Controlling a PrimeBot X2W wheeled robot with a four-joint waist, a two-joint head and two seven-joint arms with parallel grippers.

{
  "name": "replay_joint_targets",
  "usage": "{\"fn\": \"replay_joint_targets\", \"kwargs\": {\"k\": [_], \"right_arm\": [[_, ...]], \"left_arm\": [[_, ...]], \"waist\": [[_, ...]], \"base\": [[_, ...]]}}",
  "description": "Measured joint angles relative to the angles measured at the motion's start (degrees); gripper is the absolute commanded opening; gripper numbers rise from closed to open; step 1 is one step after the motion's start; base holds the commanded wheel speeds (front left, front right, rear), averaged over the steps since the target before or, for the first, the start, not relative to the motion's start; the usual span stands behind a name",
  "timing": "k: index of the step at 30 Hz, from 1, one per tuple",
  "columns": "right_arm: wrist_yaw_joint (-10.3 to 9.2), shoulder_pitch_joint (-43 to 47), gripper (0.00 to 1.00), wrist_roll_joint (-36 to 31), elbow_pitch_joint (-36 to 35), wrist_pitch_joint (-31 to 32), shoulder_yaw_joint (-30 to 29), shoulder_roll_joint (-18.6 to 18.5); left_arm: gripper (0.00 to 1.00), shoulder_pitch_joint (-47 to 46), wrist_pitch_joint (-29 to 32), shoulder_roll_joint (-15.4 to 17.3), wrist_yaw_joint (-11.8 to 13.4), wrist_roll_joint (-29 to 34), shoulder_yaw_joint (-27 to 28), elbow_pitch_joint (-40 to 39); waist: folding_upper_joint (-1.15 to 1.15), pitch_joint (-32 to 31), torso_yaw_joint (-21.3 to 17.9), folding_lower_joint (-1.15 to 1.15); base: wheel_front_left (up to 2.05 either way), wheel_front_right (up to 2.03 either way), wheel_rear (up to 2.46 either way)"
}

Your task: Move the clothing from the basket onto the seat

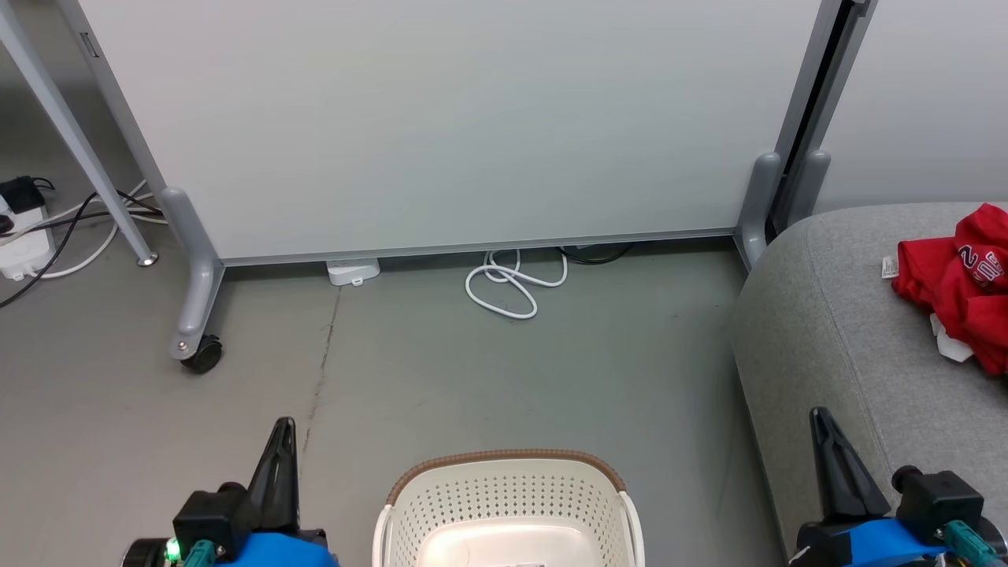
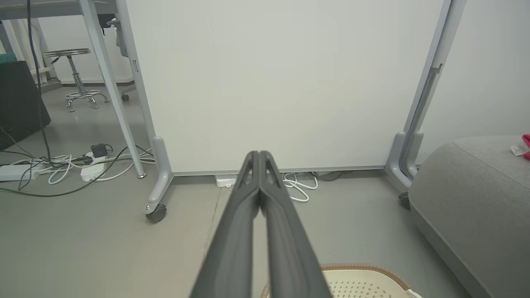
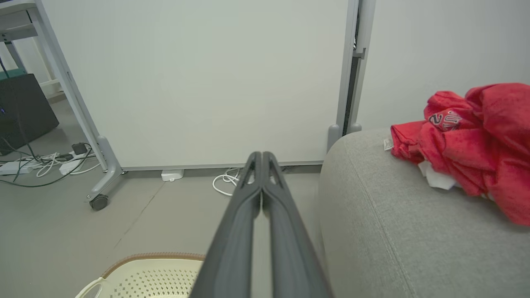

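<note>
From the head view, the basket (image 1: 504,457) stands on the floor between the two arms, and what shows of its bottom is bare; the clothing (image 1: 962,282) lies in a red heap on the seat (image 1: 835,331), to the right and well apart from the basket; so the moving looks done or nearly done. The left tool (image 1: 283,430) and right tool (image 1: 821,417) point forward at either side; the basket's near half is cut off by the bottom edge, so a garment left there cannot be ruled out.

In the left wrist view, the left tool (image 2: 258,155) has its fingers pressed together on nothing; a sliver of red and a white tag (image 2: 518,149) show at the seat's far edge.

In the right wrist view, the right tool (image 3: 261,155) is likewise closed and empty; the clothing (image 3: 468,140) runs off the right edge, and how many garments make up the heap is hard to tell.
</note>
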Motion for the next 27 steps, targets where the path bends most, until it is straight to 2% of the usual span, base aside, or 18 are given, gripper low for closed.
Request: {"fn": "replay_joint_targets", "kwargs": {"k": [27], "right_arm": [[0.0, -0.82, 0.0, 28.08, 0.0, 6.78, -0.64, 0.11]], "left_arm": [[0.0, -0.92, 7.0, -0.7, -1.36, -27.44, 3.49, -0.81]], "waist": [[0.0, 0.41, -0.82, 0.0]], "base": [[0.0, 0.0, 0.0]]}}
